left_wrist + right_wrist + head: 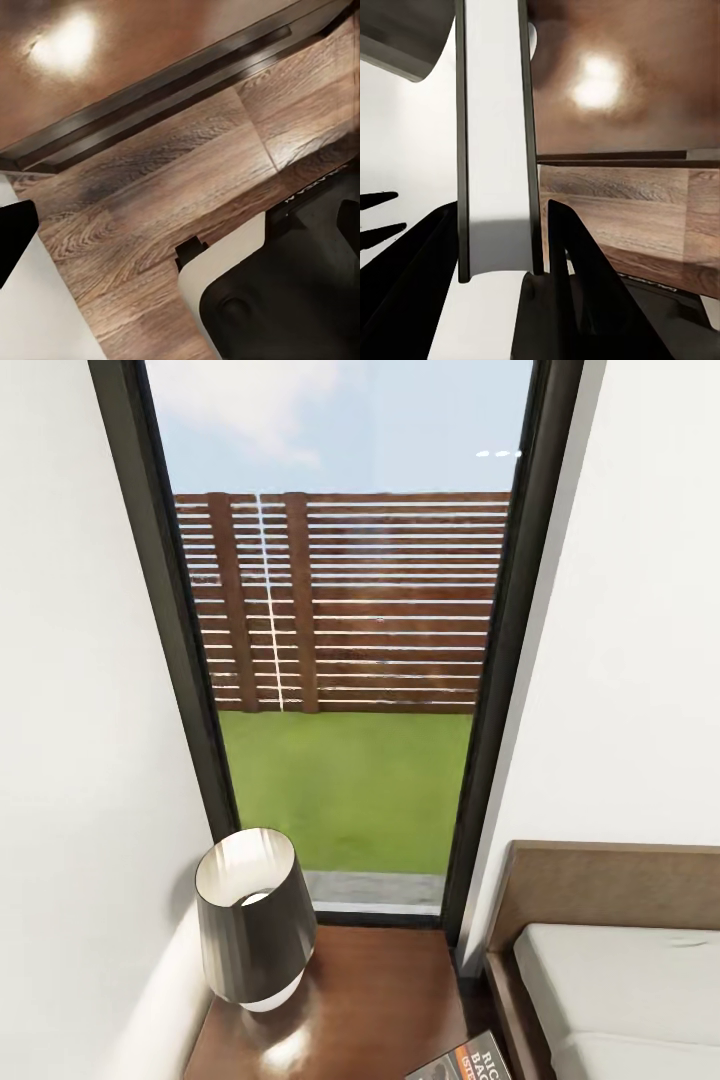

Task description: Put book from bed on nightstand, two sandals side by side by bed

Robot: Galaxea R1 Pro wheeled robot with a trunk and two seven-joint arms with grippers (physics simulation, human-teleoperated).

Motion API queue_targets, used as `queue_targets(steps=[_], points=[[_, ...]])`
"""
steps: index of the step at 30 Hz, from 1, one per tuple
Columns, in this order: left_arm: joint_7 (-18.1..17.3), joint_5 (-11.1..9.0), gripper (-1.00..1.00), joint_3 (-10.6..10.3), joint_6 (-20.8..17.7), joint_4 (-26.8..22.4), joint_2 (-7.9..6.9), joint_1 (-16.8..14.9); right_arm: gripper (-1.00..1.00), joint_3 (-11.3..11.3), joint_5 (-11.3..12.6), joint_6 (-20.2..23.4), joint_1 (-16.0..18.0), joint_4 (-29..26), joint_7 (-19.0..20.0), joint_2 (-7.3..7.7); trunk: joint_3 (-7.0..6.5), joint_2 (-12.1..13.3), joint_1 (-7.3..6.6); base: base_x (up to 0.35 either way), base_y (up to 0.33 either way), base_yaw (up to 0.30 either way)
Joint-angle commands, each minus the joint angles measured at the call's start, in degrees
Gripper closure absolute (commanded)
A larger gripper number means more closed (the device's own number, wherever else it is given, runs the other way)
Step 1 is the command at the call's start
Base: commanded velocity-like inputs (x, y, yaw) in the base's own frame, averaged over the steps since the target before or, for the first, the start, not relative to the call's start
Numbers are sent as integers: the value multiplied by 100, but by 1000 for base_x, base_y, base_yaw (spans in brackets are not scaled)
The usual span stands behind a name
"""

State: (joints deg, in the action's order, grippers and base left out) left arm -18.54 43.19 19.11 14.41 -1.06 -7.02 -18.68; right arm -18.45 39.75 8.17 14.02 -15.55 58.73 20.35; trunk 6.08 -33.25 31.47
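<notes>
While the right arm reaches in low over the nightstand [615, 82], its right fingers [427, 285] stand on either side of the book [495, 112]. They are closed against the two dark covers, with the white page edge showing between them. The book is held on edge and runs away from the wrist towards the lamp [250, 920]. From the head camera, one corner of its cover, with orange and white lettering, shows at the near edge of the nightstand's top. I cannot tell whether it touches the wood.

The left arm hangs lower, its camera looking past the nightstand's front edge down to the wood-plank floor [165, 195]. A black sliver at the side of that view may be one of the left fingers [11, 240]; I cannot tell whether they are apart or together. Part of the robot's dark body [300, 300] sits over the floor there.

The nightstand's top is glossy dark brown and carries a bright reflection. It stands in the corner between a white wall [80, 710] and the bed [620, 980], just beside the bed's frame. Behind it rises a tall black-framed window [350, 660] showing a slatted fence, grass and sky.

I count one book, one lamp with a dark shade, one nightstand, one bed with a brown headboard and pale mattress, and one window.
</notes>
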Motion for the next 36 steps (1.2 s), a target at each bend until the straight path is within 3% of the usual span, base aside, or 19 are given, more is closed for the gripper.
queue_targets(steps=[1, 5, 9, 11, 13, 15, 18, 19, 22, 23, 27, 36], points=[[-197, 48, -100, 49, 25, -4, -1, -4, 100, -27, 60, 57, 4, -4, 8, 4, 11, -9, 2, 0, 0, 0], [-916, 35, -100, 46, 28, -64, 50, -5, 100, -27, 61, 60, 4, -5, 7, 4, 11, -9, 2, 0, 0, 0], [-1127, 6, -100, 50, 1, -202, 240, -56, 100, -27, 65, 61, 4, -9, 23, 4, 11, -9, 2, 0, 0, 0], [-1286, -107, -100, 55, -12, -231, 346, -111, 100, -28, 67, 61, 4, -9, 34, 4, 11, -9, 2, 0, 0, 0], [-1709, -369, -100, 57, -102, -277, 430, -234, 100, -28, 67, 61, 4, -10, 39, 4, 11, -9, 2, 0, 0, 0], [-2370, -730, -100, 57, -323, -447, 476, -347, 100, -28, 68, 61, 4, -10, 41, 4, 11, -9, 2, 0, 0, 0], [-3475, -1259, -100, 58, -789, -1066, 497, -411, 100, -28, 62, 61, 4, -10, 35, 1, 11, -9, 2, 0, 0, 0], [-3641, -1344, -100, 58, -872, -1183, 496, -416, 100, -28, 61, 61, 4, -10, 35, 2, 11, -9, 2, 0, 0, 0], [-4446, -1870, -100, 69, -1313, -1776, 478, -431, 100, -28, 65, 62, 4, -10, 39, -1, 11, -9, 2, 0, 0, 0], [-4801, -2229, -100, 77, -1481, -2060, 395, -436, 100, -28, 67, 62, 4, -10, 41, 2, 11, -9, 2, 0, 0, 0], [-4856, -2385, -100, 72, -1519, -2132, 237, -406, 100, -28, 75, 65, 4, -10, 42, 4, 11, -9, 2, 0, 0, 0], [-4835, -2394, -100, 74, -1520, -2135, 236, -383, 100, -28, 85, 80, 4, -86, 56, 10, 11, -9, 2, 0, 0, 0]])
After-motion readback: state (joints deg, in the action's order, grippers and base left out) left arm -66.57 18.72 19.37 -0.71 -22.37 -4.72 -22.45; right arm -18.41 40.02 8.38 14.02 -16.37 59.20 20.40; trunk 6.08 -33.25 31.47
